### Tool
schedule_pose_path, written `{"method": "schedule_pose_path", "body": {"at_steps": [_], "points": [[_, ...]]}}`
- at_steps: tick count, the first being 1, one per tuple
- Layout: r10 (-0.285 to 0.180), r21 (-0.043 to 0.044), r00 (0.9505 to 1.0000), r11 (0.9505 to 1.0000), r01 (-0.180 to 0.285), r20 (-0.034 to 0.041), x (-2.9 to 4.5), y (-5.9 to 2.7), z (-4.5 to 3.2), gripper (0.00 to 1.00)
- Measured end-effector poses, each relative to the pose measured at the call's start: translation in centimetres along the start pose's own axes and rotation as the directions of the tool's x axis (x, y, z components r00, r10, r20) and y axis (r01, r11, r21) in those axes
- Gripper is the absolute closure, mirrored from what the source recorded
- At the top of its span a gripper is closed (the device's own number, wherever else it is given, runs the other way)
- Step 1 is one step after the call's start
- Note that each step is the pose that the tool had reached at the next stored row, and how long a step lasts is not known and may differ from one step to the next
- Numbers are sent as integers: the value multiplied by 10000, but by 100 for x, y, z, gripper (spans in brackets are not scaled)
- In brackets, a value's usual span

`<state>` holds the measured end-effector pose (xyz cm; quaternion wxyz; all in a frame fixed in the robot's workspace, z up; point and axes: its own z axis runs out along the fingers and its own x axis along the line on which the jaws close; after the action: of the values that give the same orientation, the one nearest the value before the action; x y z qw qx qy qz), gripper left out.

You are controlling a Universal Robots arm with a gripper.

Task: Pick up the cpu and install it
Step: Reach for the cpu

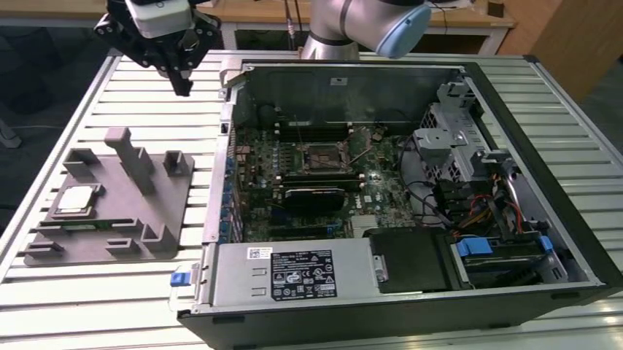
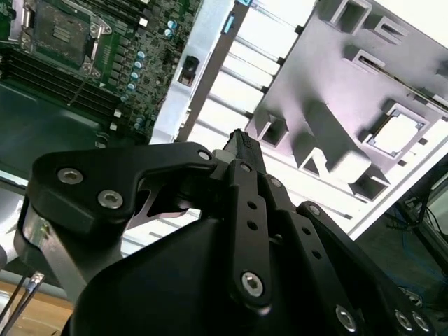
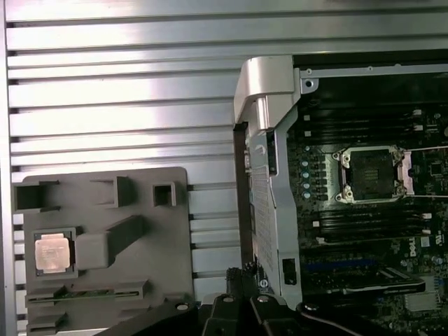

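The hand (image 1: 181, 86) hangs above the slatted desk (image 1: 146, 124), near a far corner of the open computer case (image 1: 559, 182), touching neither. Its fingers are drawn together with nothing between them. In the exterior view its upper body is cut off by the frame edge. The cpu (image 1: 76, 200) lies flat in a recess of the grey tray (image 1: 171, 200), well apart from the hand. The motherboard socket (image 1: 322, 157) shows a dark centre; its contacts cannot be made out.
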<state>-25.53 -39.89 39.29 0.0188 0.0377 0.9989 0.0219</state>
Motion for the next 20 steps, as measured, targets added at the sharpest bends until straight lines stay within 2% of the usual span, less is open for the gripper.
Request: {"method": "schedule_pose_path", "body": {"at_steps": [20], "points": [[0,-1,10000,10000,0,1,277,-24,52,89]]}}
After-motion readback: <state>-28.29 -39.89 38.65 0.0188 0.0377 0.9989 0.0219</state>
